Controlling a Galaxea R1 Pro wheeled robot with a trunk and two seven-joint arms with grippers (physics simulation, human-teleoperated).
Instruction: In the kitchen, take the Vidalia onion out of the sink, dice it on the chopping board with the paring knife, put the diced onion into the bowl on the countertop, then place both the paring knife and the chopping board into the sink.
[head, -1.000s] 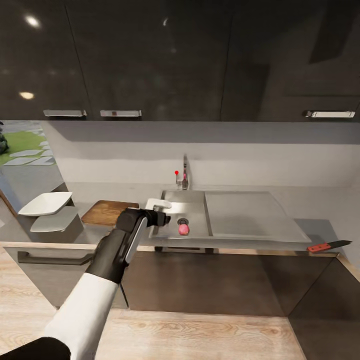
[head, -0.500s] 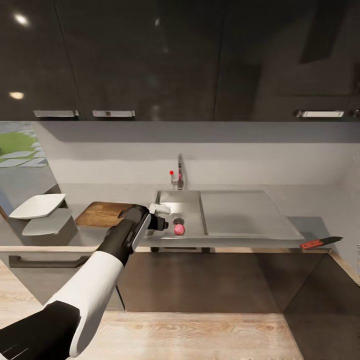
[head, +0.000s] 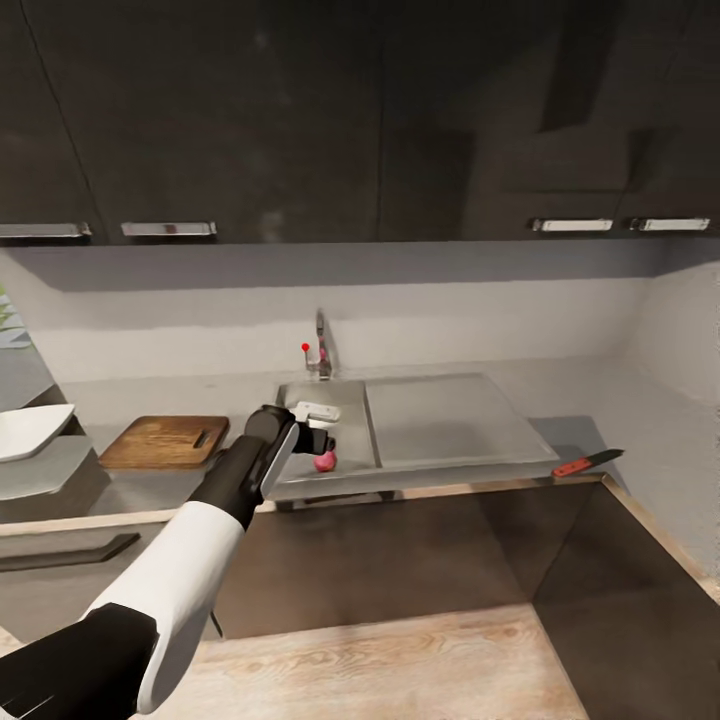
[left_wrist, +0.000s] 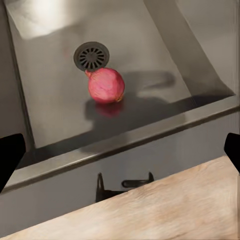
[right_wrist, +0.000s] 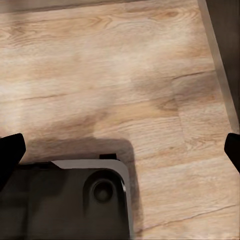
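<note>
over the sink (head: 350, 425), the left gripper (head: 322, 437) gapes wide, empty, above the onion (left_wrist: 105, 85); right gripper (right_wrist: 120, 150) spread over wood floor (right_wrist: 125, 75).

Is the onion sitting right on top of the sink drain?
No, the Vidalia onion rests on the sink floor beside the round drain.

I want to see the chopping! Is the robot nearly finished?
Not nearly. Nothing is done: the Vidalia onion lies in the sink. The left gripper hovers open over it. Cutting on the chopping board with the paring knife comes later.
</note>
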